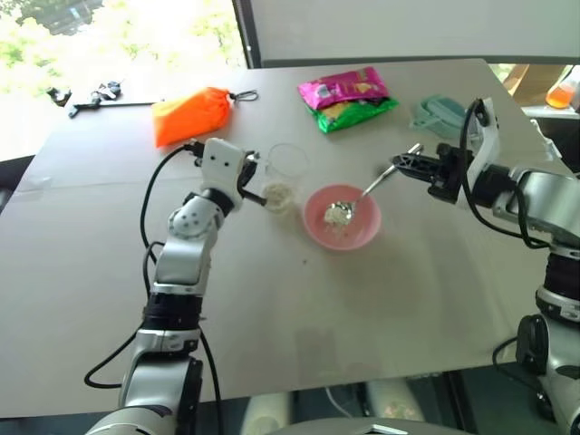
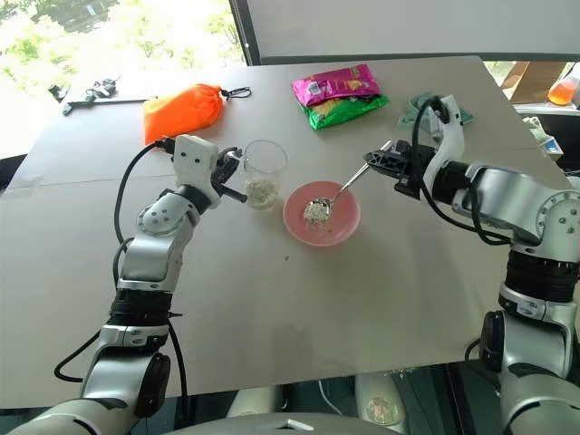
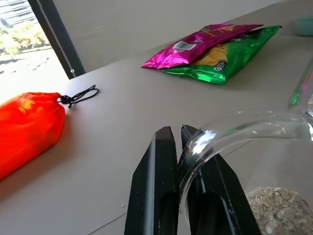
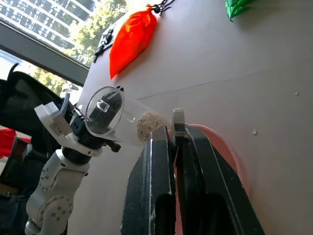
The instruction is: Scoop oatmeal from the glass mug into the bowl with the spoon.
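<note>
**Spoon reaches the bowl with a load of oats**

Right eye view: near the middle of the tabletop [image 2: 272, 317], the right gripper [image 2: 381, 159] pinches the handle end of the spoon [image 2: 343, 190], its head with oatmeal [image 2: 314, 211] inside the pink bowl [image 2: 322, 215]. The left gripper [image 2: 237, 177] clamps the handle of the glass mug [image 2: 264, 172], just beside the bowl. Thin, slick steel likely twists easily; glass is fragile. Loose flakes spill readily. Snack bags [image 2: 340, 94] and an orange pouch [image 2: 181, 111] lie toward the far edge, leaving open room.
</note>
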You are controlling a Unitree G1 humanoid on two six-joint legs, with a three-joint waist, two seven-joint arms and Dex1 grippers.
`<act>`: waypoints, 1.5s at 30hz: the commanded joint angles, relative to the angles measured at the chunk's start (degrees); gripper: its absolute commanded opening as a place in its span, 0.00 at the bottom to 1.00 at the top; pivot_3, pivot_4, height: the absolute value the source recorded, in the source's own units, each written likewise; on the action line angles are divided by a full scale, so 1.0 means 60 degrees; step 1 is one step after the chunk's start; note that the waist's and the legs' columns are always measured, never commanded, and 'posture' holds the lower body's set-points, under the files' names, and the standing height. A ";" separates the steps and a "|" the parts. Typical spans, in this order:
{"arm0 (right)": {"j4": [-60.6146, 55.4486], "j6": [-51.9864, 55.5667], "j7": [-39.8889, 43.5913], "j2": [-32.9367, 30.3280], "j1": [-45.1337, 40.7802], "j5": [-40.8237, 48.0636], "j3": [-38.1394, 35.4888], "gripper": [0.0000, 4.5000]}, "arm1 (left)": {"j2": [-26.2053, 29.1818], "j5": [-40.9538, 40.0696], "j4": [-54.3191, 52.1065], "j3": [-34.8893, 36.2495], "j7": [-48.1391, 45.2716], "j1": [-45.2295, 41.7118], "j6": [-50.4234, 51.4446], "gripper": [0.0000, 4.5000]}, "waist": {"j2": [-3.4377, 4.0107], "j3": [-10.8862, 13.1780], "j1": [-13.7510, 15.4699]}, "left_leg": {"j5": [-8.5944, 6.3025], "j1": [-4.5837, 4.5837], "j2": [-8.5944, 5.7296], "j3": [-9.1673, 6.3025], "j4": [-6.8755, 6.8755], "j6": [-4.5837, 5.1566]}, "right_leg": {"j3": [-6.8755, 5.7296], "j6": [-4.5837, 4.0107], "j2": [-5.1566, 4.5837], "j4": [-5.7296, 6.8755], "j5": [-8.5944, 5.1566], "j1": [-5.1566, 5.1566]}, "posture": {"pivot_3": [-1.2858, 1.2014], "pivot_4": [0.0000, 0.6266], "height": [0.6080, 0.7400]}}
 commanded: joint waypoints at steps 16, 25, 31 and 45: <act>-0.5241 -0.3997 0.7284 -0.1827 0.2287 -0.9062 0.2568 0.00 | 0.0122 -0.0074 -0.0422 0.0262 0.0129 -0.0064 -0.0211 0.03 | -0.0001 0.0000 0.0099 | 0.0000 0.0002 -0.0004 -0.0010 -0.0010 0.0000 | -0.0016 0.0000 0.0000 -0.0077 0.0001 0.0014 | 0.52 0.24 1.00; -0.5482 -0.7004 0.8982 -0.1465 0.3005 -1.2209 0.3220 0.00 | 0.0116 -0.0111 -0.0677 0.0367 0.0209 0.0094 -0.0161 0.03 | -0.0002 -0.0001 0.0151 | 0.0000 0.0007 -0.0004 -0.0013 -0.0010 0.0000 | -0.0019 0.0001 -0.0001 -0.0080 0.0001 0.0017 | 0.52 0.24 1.00; -0.5158 -0.6691 0.8816 -0.0651 0.3377 -1.1452 0.2420 0.00 | -0.0142 -0.0460 -0.0840 0.0655 0.0440 0.0143 0.0108 0.03 | -0.0003 -0.0001 0.0269 | 0.0001 0.0010 -0.0004 -0.0018 -0.0007 -0.0001 | -0.0023 0.0000 -0.0002 -0.0080 0.0001 0.0023 | 0.52 0.24 1.00; -0.2920 -0.3758 0.5508 -0.0208 0.4310 -0.2285 -0.1234 0.00 | -0.0550 -0.1516 -0.1088 0.1738 0.0851 0.0579 0.0353 0.03 | -0.0004 -0.0001 0.0261 | 0.0001 0.0017 -0.0005 -0.0015 -0.0004 -0.0001 | -0.0024 0.0000 -0.0005 -0.0079 0.0001 0.0043 | 0.52 0.24 1.00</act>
